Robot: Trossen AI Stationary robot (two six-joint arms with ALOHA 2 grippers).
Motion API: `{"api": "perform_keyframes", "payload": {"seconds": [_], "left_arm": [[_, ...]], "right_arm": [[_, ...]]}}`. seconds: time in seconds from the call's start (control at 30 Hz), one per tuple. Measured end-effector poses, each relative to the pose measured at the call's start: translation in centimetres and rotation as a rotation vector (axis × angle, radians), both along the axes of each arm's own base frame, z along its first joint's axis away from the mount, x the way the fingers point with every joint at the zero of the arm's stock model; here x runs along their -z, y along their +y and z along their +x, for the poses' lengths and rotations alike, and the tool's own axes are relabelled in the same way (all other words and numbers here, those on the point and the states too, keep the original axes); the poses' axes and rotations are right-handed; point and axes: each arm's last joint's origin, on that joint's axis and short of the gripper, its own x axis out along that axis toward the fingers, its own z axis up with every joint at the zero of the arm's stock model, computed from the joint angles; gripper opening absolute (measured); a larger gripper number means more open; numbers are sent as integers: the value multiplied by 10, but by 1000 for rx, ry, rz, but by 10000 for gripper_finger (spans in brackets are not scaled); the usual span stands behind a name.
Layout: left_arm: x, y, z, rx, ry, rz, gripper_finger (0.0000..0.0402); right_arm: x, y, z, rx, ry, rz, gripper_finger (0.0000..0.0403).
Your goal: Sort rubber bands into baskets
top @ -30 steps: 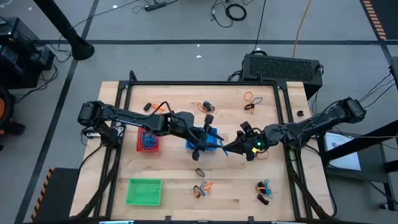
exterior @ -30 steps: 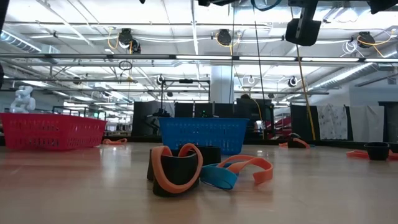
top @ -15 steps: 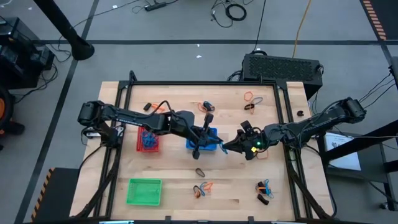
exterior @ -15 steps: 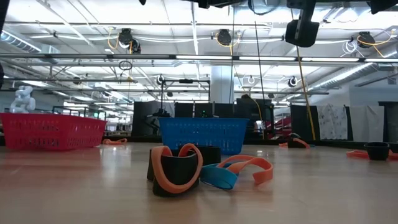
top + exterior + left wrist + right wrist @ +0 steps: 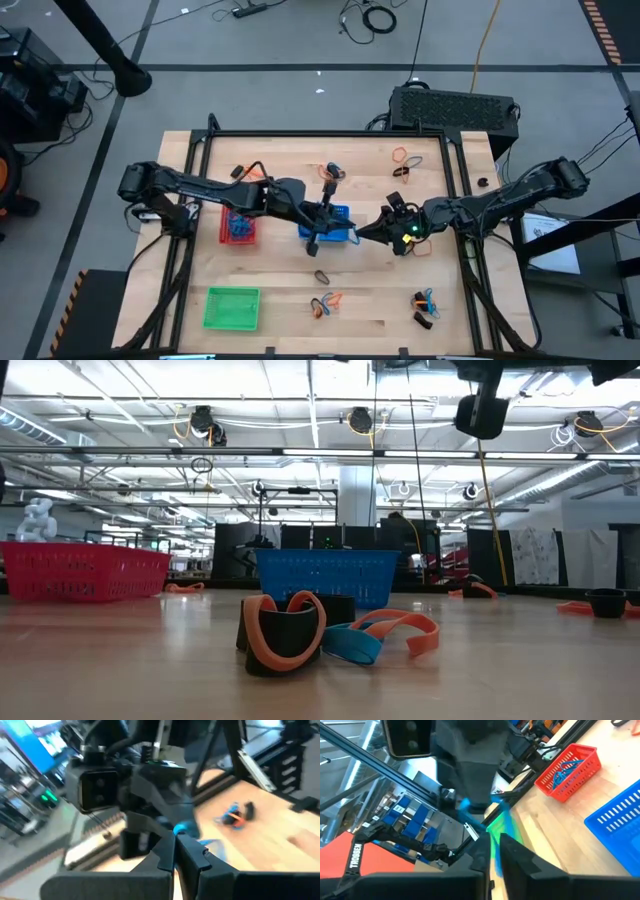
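Observation:
My left gripper point(image 5: 344, 224) and my right gripper point(image 5: 363, 233) meet tip to tip just above the right end of the blue basket point(image 5: 341, 212). The left is shut and the right is starting to open on one blue rubber band point(image 5: 181, 827), which also shows in the right wrist view point(image 5: 466, 804). The red basket point(image 5: 238, 228) holds blue bands point(image 5: 568, 766). The green basket point(image 5: 231, 307) stands at the near left. Loose bands lie in small heaps point(image 5: 323, 304) on the table. My left gripper pinches the blue rubber band point(image 5: 181, 827) between its two fingertips point(image 5: 167, 851), coming from the table's left and slanting down. The band is clear of the table. My right gripper is starting to let go of the same band point(image 5: 502, 815) between its fingertips point(image 5: 512, 845), coming level from the table's right. The band reaches across to the other gripper.
More band heaps lie at the near right point(image 5: 424, 301), the far middle point(image 5: 333, 171), the far right point(image 5: 401, 158) and the far left point(image 5: 239, 172). A black band point(image 5: 322, 276) lies near the middle. An orange, black and blue heap point(image 5: 300, 630) fills the low view.
My left gripper has shut on the band and risen slightly. My right gripper has hardly moved. The left is shut on the band over the blue basket, and the right is starting to open.

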Motion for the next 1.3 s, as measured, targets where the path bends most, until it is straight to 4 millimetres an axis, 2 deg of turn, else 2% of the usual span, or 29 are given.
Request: {"api": "perform_keyframes", "payload": {"seconds": [0.23,0.43,0.57,0.7,0.83,0.97,1.17,1.23,1.3], "left_arm": [[-3,-6,-41,-111,315,-84,8],[-5,-3,-84,-272,584,-166,8],[2,4,-112,-429,766,-177,8],[15,9,-133,-572,915,-118,8],[29,13,-150,-656,965,-92,8],[48,18,-169,-699,991,-91,8],[84,28,-197,-792,1008,-164,8],[98,30,-204,-813,1032,-187,8],[101,32,-205,-817,1035,-206,8]], "right_arm": [[0,-1,0,-1,5,13,115],[0,4,-1,-170,28,110,158],[0,14,-4,-215,44,158,161],[3,24,-8,-254,91,213,157],[7,36,-13,-277,183,239,151],[-4,48,-11,-285,283,211,145],[-17,63,-8,-273,548,181,137],[-16,67,-13,-256,666,171,134],[-10,71,-21,-233,792,161,132]]}}
